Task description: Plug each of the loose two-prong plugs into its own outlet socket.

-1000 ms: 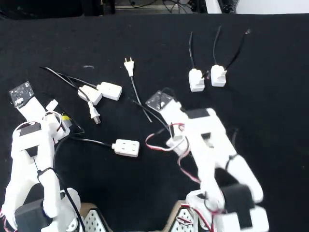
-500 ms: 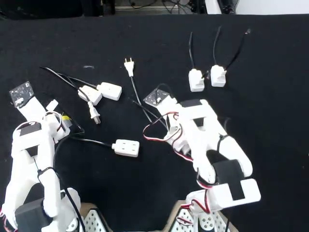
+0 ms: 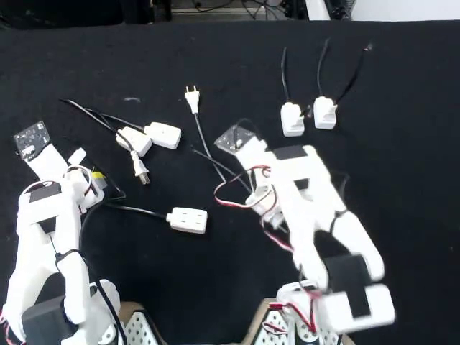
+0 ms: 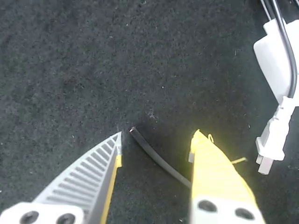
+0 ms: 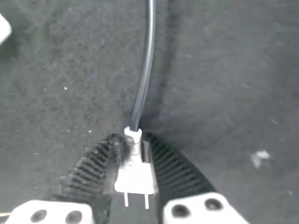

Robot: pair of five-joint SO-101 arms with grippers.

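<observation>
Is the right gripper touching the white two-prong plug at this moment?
Touching. In the right wrist view, both jaws of the right gripper press against the sides of the white plug, with no gap on either side.

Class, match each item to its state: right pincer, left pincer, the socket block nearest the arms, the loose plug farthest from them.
1 right pincer; 2 left pincer; 3 socket block; 4 far plug.
a open above a black cable end; b prongs pointing away from the arms; c shut on a white plug; d all sockets empty.
Pairs: 1-c, 2-a, 3-d, 4-b.
</observation>
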